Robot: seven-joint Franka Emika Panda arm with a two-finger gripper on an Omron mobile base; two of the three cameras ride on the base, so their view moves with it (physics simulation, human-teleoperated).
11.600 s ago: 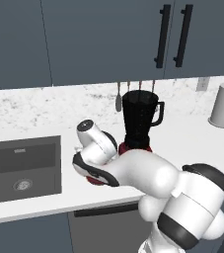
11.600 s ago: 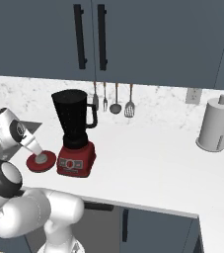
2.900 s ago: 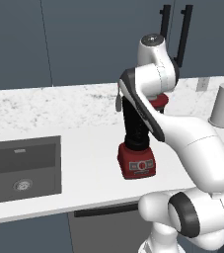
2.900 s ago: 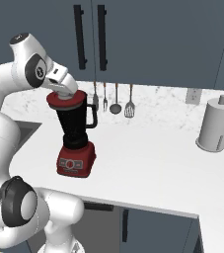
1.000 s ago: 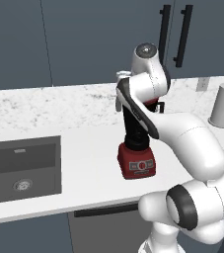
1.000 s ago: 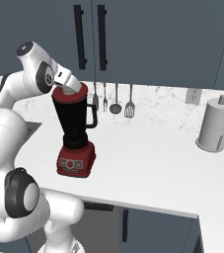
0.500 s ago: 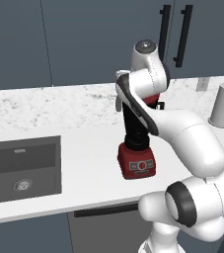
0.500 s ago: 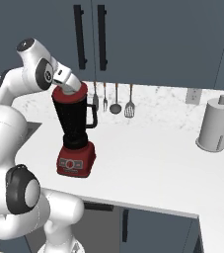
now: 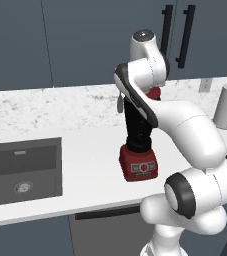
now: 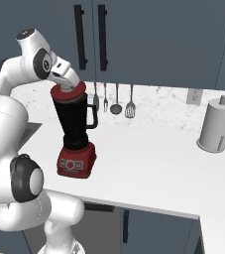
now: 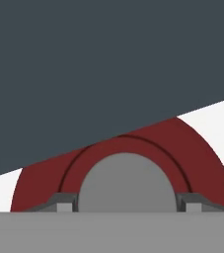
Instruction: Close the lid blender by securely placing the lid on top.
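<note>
Straddling the grey knob, the end effector (image 11: 126, 206) grips the lid (image 10: 67, 92) just above the blender (image 10: 76, 135).

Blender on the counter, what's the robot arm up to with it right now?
The arm is fitting the red lid onto the blender on the white counter. The gripper has its jaws on either side of the lid's grey knob, apparently gripping it. From the right base view the lid is held just above the jar's rim, somewhat tilted, not yet seated. A paper-towel roll stands off to the right, and utensils hang on the wall behind.
</note>
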